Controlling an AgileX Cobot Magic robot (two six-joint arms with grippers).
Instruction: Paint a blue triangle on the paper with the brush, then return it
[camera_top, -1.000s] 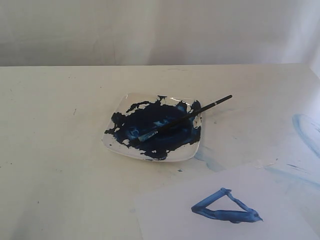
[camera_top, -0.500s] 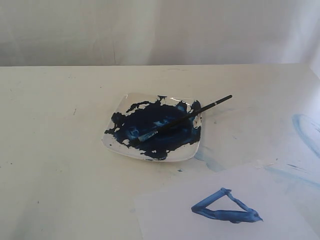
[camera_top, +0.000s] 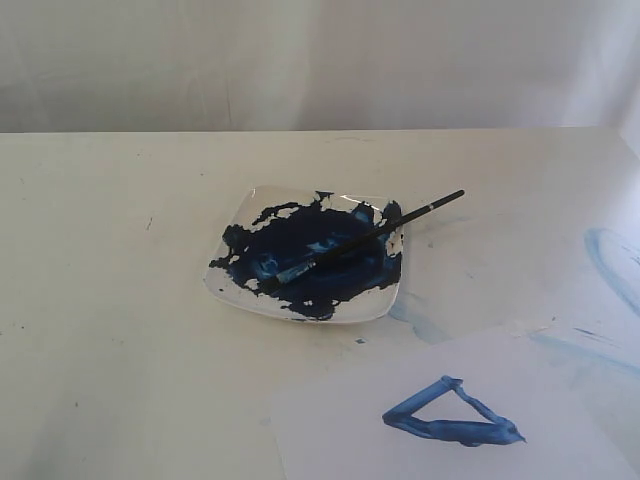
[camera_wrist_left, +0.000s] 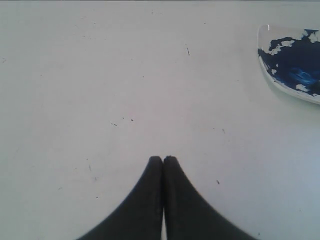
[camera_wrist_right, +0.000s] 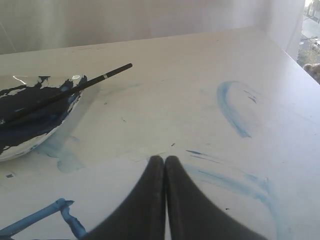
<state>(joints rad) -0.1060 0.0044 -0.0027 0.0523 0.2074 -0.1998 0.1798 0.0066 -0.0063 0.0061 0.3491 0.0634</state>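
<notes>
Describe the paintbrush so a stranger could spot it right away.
Find the white plate smeared with dark blue paint on the table. The brush lies slantwise across it, handle jutting past the rim. It's the only thin black stick there.

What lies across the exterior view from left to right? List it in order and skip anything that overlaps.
plate → blue triangle → pale blue arc smear. The brush is left out because it lies across the plate.
</notes>
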